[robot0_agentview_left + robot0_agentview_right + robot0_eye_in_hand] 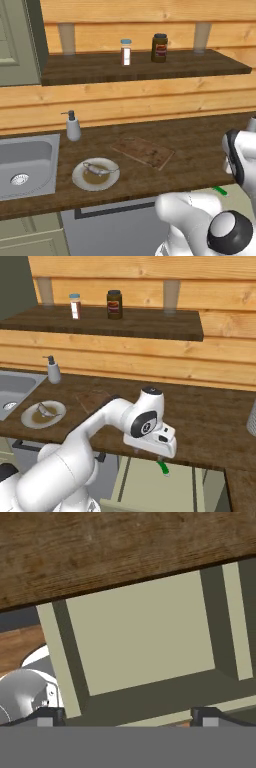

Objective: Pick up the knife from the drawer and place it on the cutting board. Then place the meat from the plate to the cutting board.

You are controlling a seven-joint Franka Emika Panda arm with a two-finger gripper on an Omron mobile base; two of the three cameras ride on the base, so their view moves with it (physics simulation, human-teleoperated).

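Two jobs pending: knife [163,468] lying green in the drawer below the gripper [161,458]; jaws open and empty, above the drawer [145,637]
Advice: go down and grip the knife first; lift clear of the bench [190,145] edge; then swing to the cutting board [143,152]
Meat [95,170]: lay on plate [80,181]

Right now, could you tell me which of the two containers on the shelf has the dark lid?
The squat brown jar with the red label, on the right; the slimmer white bottle beside it wears a pale blue cap.
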